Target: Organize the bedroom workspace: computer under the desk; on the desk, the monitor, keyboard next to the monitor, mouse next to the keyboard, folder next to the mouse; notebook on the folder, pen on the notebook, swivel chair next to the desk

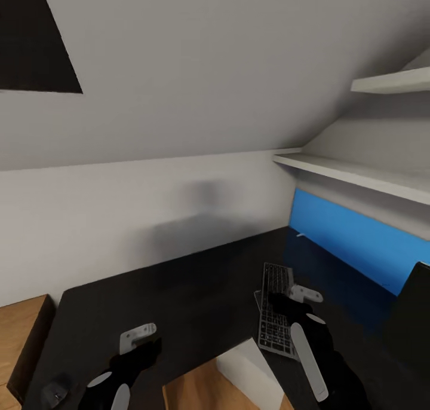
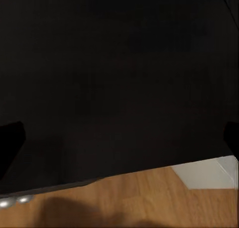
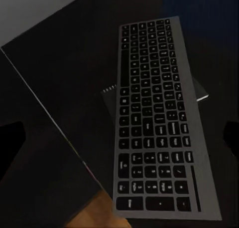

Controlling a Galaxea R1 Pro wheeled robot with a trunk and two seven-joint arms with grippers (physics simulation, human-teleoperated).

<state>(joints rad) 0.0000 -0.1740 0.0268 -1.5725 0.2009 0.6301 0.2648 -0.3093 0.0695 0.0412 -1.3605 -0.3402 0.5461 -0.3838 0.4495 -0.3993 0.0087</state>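
Observation:
The grey keyboard lies at an angle on the black desk. It rests on a thin dark notebook whose corners stick out beneath it. My right gripper hovers open just above the keyboard, with its fingertips wide apart. Over the desk's near edge, my left gripper is open with nothing in it. A small dark mouse sits at the desk's near left corner. The monitor shows as a black slab at the right edge. Folder, pen, swivel chair and computer are out of view.
A sloping grey-white wall rises behind the desk, with a blue panel and two white shelves at the right. The white pedestal leg and wood floor show under the desk's notch. Silver drawer knobs sit below the edge.

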